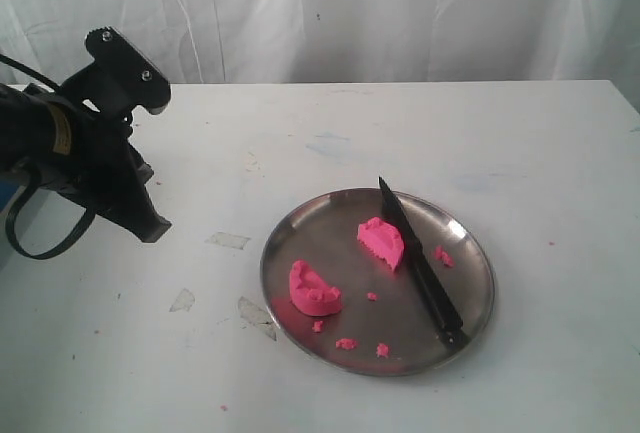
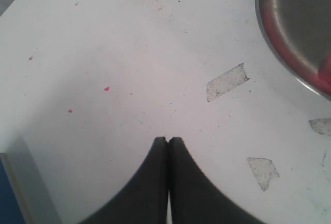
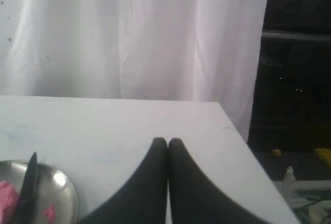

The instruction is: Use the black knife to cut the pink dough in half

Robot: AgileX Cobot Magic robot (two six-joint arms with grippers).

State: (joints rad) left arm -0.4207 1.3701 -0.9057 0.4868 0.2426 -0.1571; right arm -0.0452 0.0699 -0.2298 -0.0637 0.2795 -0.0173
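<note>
The pink dough lies already in two separate chunks on the round metal plate — one half near the middle of the plate, touching the blade, and the second half nearer to the left rim, clearly apart from the first. The black knife rests flat on the plate, its point toward the far rim and its handle reaching the near right rim; no tool holds it. Several small pink crumbs lie on the plate around the chunks, and one more crumb is on the other side of the blade. From this it seems the cut itself is done and the knife is put down, so nothing important of the task is left. The left tool hangs above the bare white worktop, well apart from the plate, and its two fingers are pressed together with nothing between them. The right tool is not visible in the exterior view; in its own wrist view its fingers are also closed together and empty, raised above the worktop with the plate and the knife tip near one corner of the picture. Both arms look withdrawn — probably only the return to rest remains, if anything.
</note>
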